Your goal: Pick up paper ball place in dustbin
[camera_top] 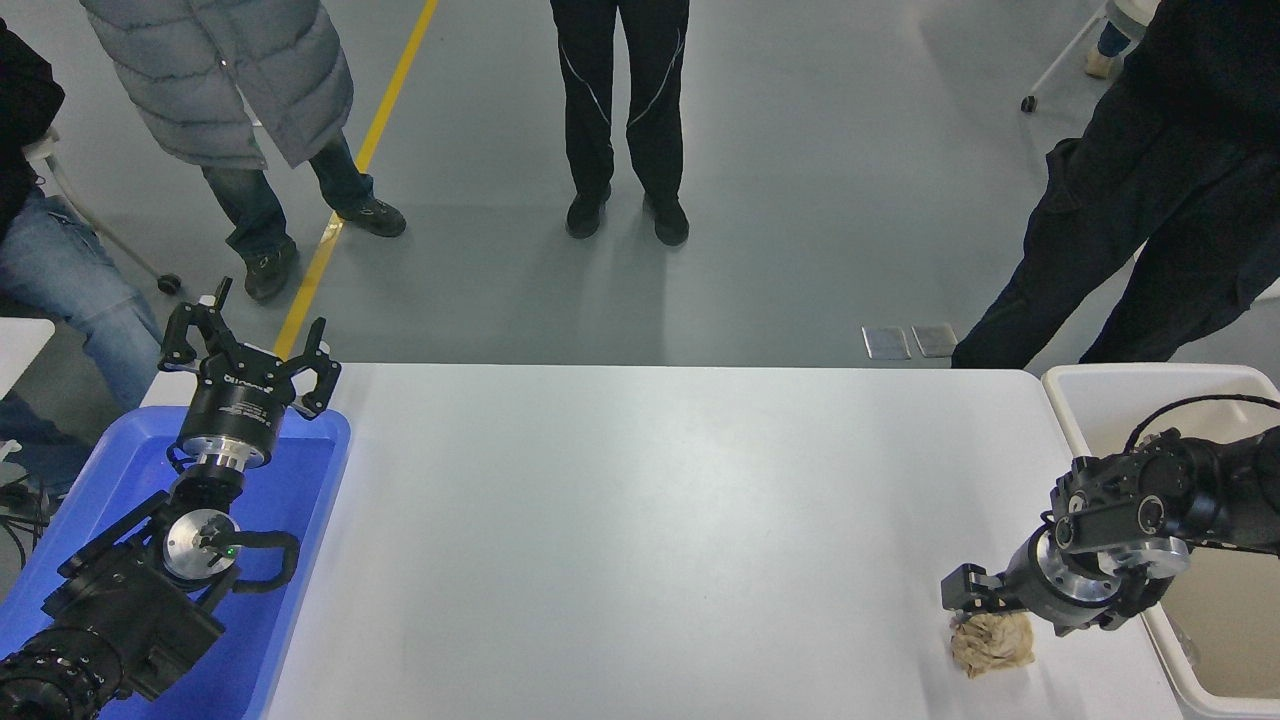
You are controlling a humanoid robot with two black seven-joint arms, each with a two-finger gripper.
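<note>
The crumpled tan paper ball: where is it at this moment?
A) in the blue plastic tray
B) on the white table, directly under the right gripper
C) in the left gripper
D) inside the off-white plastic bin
B: the crumpled tan paper ball lies on the white table near its right edge, with the right gripper lowered directly over it and the large off-white plastic bin beside it.

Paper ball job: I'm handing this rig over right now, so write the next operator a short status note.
Right gripper: low over the crumpled tan paper ball, touching its top; grasp unclear.
Left gripper: open, parked above the bright blue plastic tray.
Ball lies on the white table near its right edge, beside the off-white rectangular plastic dustbin.
Done: approach. Left: grip, lift, carry right, drop in the bin.
</note>
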